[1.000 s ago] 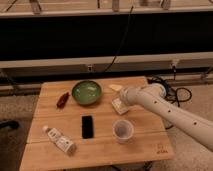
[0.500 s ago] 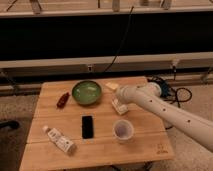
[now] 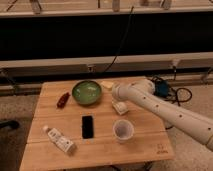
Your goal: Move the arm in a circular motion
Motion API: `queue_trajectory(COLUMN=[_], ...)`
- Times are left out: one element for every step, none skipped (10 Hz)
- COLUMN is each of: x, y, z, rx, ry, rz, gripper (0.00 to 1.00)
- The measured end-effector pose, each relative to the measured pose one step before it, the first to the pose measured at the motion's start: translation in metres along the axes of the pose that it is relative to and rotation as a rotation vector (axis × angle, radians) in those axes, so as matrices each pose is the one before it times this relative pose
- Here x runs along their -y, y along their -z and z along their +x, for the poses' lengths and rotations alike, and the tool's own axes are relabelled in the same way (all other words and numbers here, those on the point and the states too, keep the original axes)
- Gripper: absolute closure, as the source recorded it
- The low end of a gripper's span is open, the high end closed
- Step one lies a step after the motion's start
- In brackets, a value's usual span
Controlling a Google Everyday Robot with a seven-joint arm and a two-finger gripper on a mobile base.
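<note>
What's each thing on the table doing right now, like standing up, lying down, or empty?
Round green bowl: upright, looks empty.
Pale round cup: upright, open end up.
White plastic bottle: lying on its side.
Flat black phone: lying flat.
Small reddish-brown packet: lying flat.
Glossy white robot arm: reaching over the wooden table from the right.
Pale gripper: at the arm's tip, right of the bowl.

Robot lab: wooden table (image 3: pixel 100 150), floor cables (image 3: pixel 181 93); hand (image 3: pixel 120 107) over it.

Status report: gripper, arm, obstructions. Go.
Gripper between green bowl and white cup, over wooden table. Arm stretched in from the right. Small white box nearest the sweep, possible snag.
</note>
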State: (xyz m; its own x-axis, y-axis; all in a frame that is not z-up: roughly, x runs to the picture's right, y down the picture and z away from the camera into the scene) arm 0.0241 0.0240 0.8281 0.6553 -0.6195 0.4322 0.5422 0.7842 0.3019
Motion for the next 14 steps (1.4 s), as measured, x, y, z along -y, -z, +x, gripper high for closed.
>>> queue_trajectory(x=[0.0014,0.00009,-0.00034,0.00184,0.00489,0.00875,0.00289,0.00033,-0.00021,0.00296,0.00125,0.0012,0.00174,0.00361], y=[-0.00406,-0.00204,-0.0016,-0.00161,-0.0051,-0.00781,-0.00287,-0.00011,0.00003,-0.00205,0.00084,0.00092,0.00128,-0.00029], z=[0.00407,0.00301,0.00236,-0.0006,-0.004,-0.00523,-0.0017,0.00071,0.00121,-0.00304,0.00021,0.00135,-0.00139,-0.00314], rx=[0.00343,0.00231,0.00174,0.00226,0.00753,0.0108,0.00859,0.0041,0.00458,0.00744,0.00637,0.00623,0.0082,0.009], ry=[0.02255,0.01917,0.01741,0.01164,0.0131,0.03366,0.03347,0.01721,0.01998,0.01566,0.00792,0.01965,0.02253,0.01986], rz=[-0.00016,-0.00024,-0.00116,0.00034,0.00085,-0.00064,-0.00316,-0.00152,-0.0024,0.00394,0.0054,0.00106,0.00045,0.00049], gripper=[0.2,0.2,0.2,0.2,0.2,0.2,0.2,0.2,0.2,0.2,0.2,0.2,0.2,0.2])
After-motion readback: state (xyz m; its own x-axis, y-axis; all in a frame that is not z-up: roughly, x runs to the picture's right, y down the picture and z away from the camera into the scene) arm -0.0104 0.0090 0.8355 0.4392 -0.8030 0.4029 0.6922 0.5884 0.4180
